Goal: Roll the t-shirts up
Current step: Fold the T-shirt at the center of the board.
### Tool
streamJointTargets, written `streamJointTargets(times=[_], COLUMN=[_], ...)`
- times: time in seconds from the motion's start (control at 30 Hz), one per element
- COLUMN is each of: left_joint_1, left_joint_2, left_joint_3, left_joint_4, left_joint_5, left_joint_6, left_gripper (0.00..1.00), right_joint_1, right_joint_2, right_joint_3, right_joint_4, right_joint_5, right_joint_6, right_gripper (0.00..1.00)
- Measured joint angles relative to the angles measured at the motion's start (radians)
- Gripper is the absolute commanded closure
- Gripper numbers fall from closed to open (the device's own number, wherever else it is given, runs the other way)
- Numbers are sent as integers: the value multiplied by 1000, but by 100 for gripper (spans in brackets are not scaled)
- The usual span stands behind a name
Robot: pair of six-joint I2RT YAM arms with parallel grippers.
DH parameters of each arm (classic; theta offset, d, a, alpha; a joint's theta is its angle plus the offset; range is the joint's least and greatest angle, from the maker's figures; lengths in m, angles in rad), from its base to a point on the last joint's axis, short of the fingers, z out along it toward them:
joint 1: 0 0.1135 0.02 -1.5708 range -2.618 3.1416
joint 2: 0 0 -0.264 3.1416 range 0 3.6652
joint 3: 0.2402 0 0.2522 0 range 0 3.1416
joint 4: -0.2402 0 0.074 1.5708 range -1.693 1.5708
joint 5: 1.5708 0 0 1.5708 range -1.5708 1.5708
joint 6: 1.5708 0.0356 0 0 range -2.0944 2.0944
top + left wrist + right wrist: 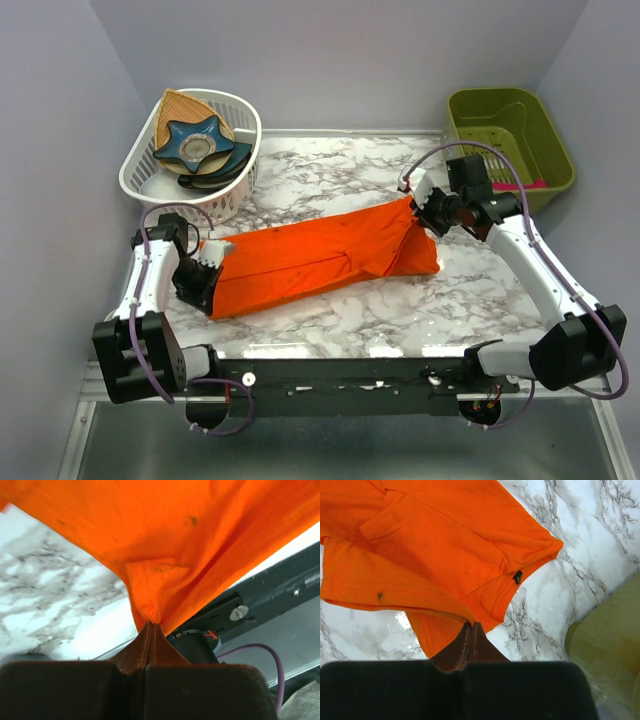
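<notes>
T-shirt point(310, 258): bright orange, plain, few tiny dark specks; small black tag point(518, 577).
Table point(330, 170): white marble, grey veining.
Basket point(140, 172): white lattice.
Star dish point(198, 140): blue.
Woven piece point(185, 103): tan.
Bin point(555, 150): olive green.
Cables point(250, 646): purple.

The orange t-shirt point(320, 255) lies slantwise across the middle of the marble table point(340, 165) — bare marble is open behind it and along the near edge. A white basket point(140, 178) blocks the far left corner, a green bin point(500, 125) the far right.

White-and-black arms point(148, 285), purple cables point(132, 325)
</notes>
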Motion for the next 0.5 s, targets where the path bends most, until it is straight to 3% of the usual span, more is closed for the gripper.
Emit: streamJointTargets(times=[0.5], left_joint_1=[1], left_joint_2=[166], left_joint_3=[94], left_joint_4=[169], left_joint_5=[-68], left_joint_6=[-143], left_gripper=[100], right_joint_1=[0], right_joint_2=[220], right_joint_3=[129], right_joint_4=[41], right_joint_5=[22], right_joint_6=[-11], right_gripper=[100])
